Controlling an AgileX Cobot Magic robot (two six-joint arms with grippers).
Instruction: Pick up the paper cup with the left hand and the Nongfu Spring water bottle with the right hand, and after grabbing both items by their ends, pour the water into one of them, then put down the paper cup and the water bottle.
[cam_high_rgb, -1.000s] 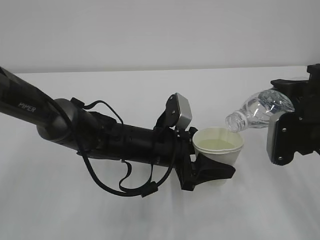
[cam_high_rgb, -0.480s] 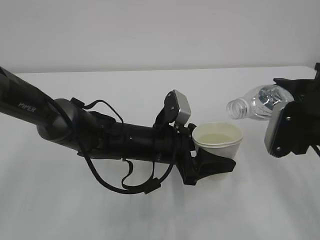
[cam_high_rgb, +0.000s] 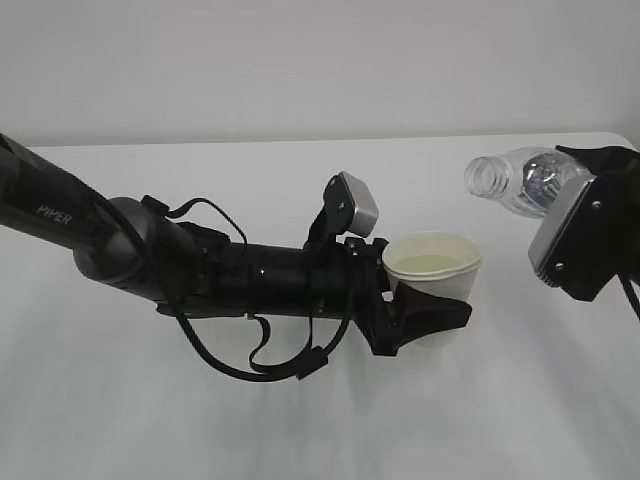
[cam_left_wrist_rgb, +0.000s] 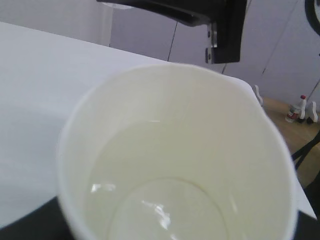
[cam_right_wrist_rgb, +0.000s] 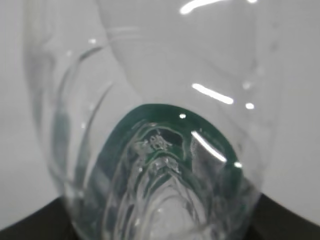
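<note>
Tapered paper cup (cam_high_rgb: 433, 268); ribbed, seemingly clear plastic bottle (cam_high_rgb: 520, 181).

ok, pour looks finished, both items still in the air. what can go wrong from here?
1. The paper cup holds water and is clamped low on its wall by the left claw; its rim looks pressed out of round, so a tilt or jolt on the way down could spill.
2. The water bottle has no cap and lies tilted in the right claw; any leftover could drip on the table.
</note>
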